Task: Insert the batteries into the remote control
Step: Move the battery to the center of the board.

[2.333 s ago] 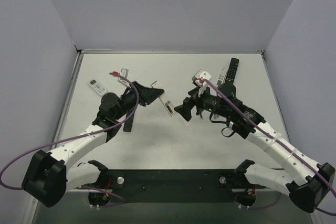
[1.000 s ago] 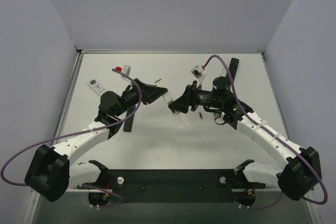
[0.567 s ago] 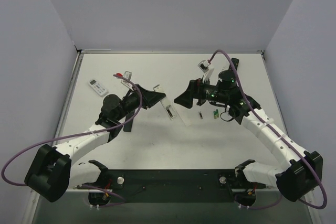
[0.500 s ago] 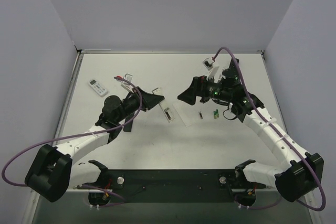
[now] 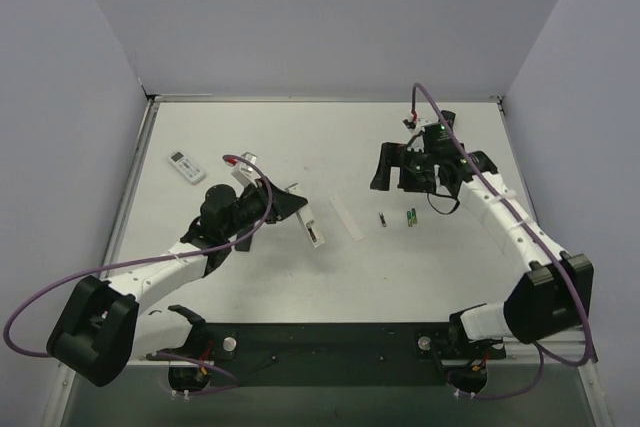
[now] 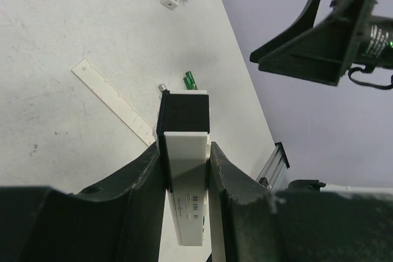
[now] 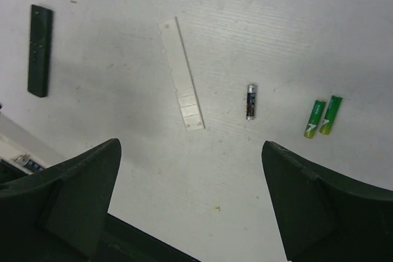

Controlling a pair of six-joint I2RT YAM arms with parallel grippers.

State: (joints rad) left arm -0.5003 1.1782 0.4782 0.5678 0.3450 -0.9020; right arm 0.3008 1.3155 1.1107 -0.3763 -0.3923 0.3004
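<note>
Right gripper [image 7: 190, 147]: my right jaws stand wide apart with nothing between them, hanging above the table [image 7: 123, 4] and looking down on it.
Left gripper [image 6: 184, 159]: my left jaws are clamped on the sides of a white remote [image 6: 187, 142], which sticks out past the fingertips, raised off the table.
Dark battery [image 7: 250, 101]: lies flat below the right gripper, between its two fingers and a little toward the right one. Its long axis runs up and down in the wrist view.
Green batteries [image 7: 323, 116]: two, touching side by side, just right of the dark battery, slightly tilted from it.
Cover strip [image 7: 182, 75]: a long white piece lying left of the dark battery, apart from it.
Nearer arm: from above, all three cells lie between the held remote and my right arm, closer to the right gripper.
Next move, my judgement: lower the right gripper straight down and close across the dark battery's short width.
</note>
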